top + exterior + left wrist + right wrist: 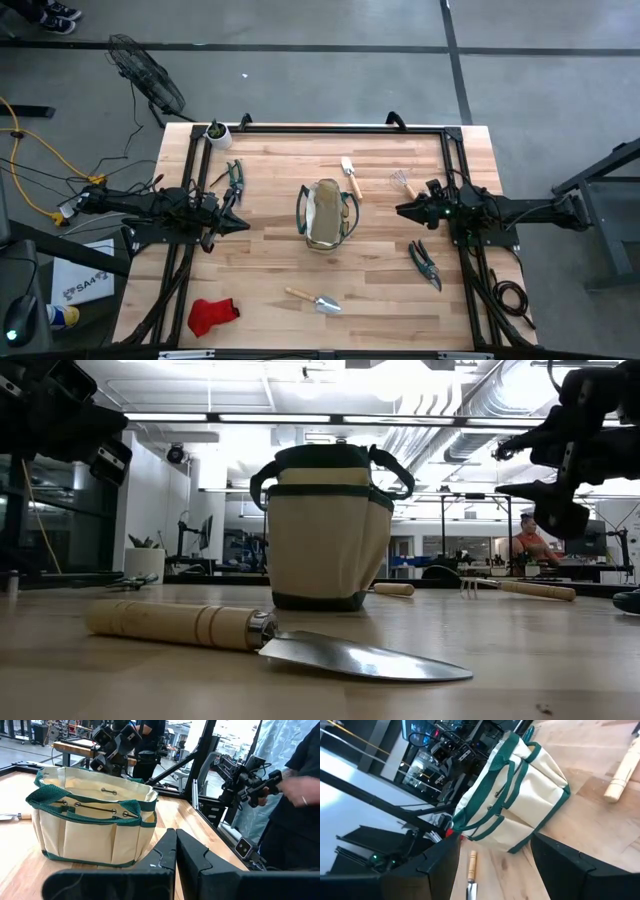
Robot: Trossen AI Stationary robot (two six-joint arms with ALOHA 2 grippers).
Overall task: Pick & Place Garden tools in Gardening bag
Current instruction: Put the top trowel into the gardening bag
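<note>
Beside the upright tan canvas gardening bag (327,214) with green trim, the left gripper (241,223) hovers level, fingers pressed together. Opposite, the right gripper (403,210) points at it, fingers partly open, empty. Tools lie scattered around the bag.

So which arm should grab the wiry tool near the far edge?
Likely right: the right gripper, fingers open, hovers just beside the wiry tool, while the left gripper sits across the gardening bag.

A white sheet (82,283) on the floor reads "SAA".
</note>
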